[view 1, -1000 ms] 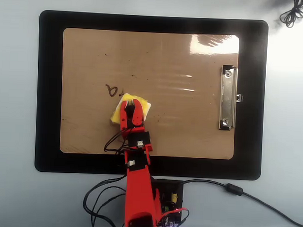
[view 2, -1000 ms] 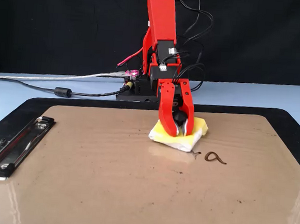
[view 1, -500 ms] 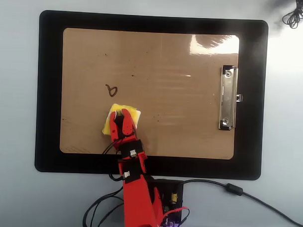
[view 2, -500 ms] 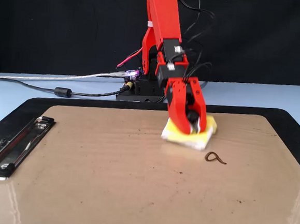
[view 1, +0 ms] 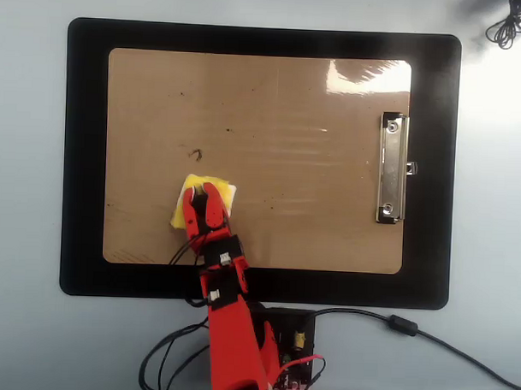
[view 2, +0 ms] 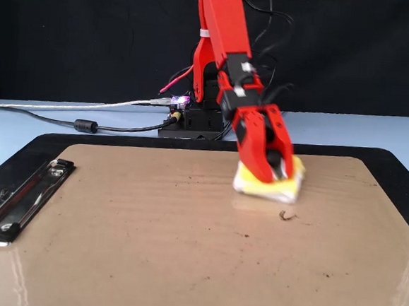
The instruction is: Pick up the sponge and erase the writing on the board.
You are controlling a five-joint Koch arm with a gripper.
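- Clearly, the sponge (view 1: pixel 202 201) is held between the red jaws of the gripper (view 1: pixel 197 193) — closed on it and pressed flat on the board (view 1: pixel 329 206), near the board's lower left in the overhead view.
- Only a small dark remnant of the writing (view 1: pixel 196 154) is seen on the board; it is too small to be read.
- In the overhead view that remnant lies just above the sponge's top edge, apart from it — straight ahead of the jaws, away from the arm's base.
- In the fixed view the mark (view 2: pixel 285 216) sits just in front of the sponge (view 2: pixel 269 188), toward the camera.
- A short outward stroke would probably be needed to cover it.
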